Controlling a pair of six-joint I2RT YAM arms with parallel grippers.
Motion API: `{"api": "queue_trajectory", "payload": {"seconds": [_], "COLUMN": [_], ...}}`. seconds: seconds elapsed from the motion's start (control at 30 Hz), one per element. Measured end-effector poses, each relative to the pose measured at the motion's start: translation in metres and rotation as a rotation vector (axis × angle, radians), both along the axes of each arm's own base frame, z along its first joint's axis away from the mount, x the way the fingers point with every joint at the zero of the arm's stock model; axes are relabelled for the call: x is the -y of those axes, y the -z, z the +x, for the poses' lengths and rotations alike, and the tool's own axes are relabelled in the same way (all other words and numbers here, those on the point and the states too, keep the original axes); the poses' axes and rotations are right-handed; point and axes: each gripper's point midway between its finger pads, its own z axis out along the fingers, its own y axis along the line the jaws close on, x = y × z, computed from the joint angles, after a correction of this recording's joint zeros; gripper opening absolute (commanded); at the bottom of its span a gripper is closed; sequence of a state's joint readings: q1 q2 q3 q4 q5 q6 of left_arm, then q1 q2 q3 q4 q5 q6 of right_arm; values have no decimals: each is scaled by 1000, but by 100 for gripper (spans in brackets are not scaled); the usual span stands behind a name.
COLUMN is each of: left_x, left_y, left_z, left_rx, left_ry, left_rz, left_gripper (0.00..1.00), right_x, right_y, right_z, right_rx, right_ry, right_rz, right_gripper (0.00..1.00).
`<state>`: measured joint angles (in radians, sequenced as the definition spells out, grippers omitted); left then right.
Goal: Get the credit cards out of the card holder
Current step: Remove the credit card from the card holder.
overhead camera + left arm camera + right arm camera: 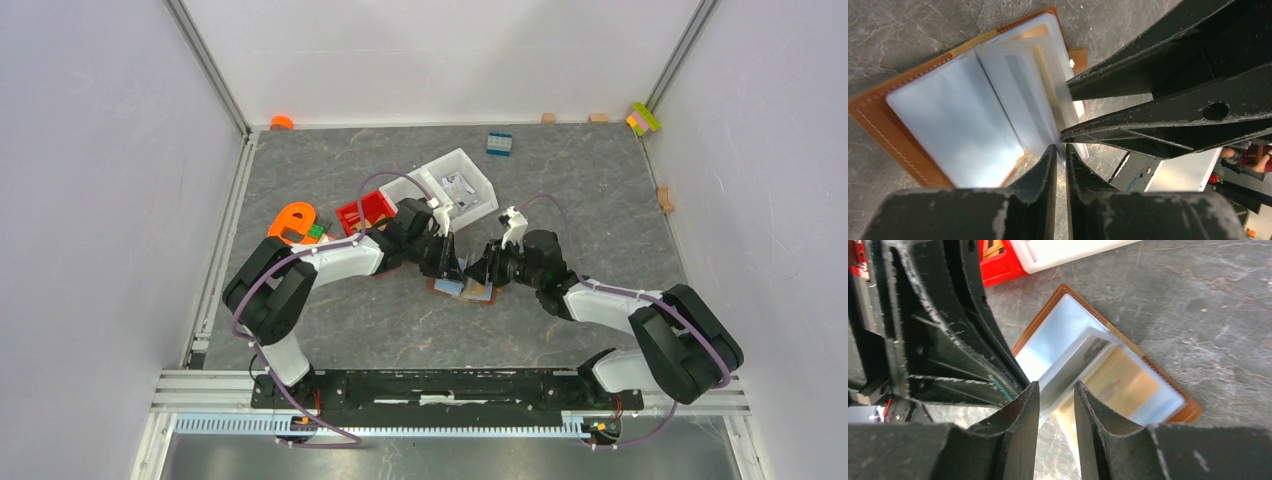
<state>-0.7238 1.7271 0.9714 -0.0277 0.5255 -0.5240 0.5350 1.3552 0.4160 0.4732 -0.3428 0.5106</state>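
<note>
Nearest the lens in the right wrist view, the right gripper [1057, 392] holds its black fingers apart on either side of a raised clear plastic sleeve leaf [1083, 347], not clamping it. The open brown leather-like card holder [1193, 412] lies flat on the grey marbled table [1223, 315], its long axis running upper left to lower right. The orange-tan card [1120, 380] sits pocketed just right of those fingers, and the pale blue card [958, 130] lies on the opposite page. The left gripper [1060, 150] is nearly closed at the leaf's corner; whether it pinches the leaf I cannot tell. The right arm looks nearer the tan card.
</note>
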Motion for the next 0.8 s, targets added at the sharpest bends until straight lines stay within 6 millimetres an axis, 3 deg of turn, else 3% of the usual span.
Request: {"api": "queue_trajectory", "payload": {"seconds": [0.17, 0.4, 0.57, 0.8], "left_x": [1, 1, -2, -7], "left_y": [0, 3, 5, 7], "left_z": [-1, 0, 3, 8], "left_rx": [-5, -6, -5, -11], "left_ry": [6, -1, -17, -39], "left_rz": [-6, 2, 19, 39], "left_gripper": [10, 11, 10, 11], "right_x": [-6, -3, 6, 23], "right_y": [-1, 6, 11, 22], "right_z": [-5, -5, -2, 0], "right_rx": [-17, -42, -50, -66], "right_ry": [-33, -19, 30, 97], "right_rz": [32, 10, -43, -122], "right_gripper": [29, 28, 46, 44]}}
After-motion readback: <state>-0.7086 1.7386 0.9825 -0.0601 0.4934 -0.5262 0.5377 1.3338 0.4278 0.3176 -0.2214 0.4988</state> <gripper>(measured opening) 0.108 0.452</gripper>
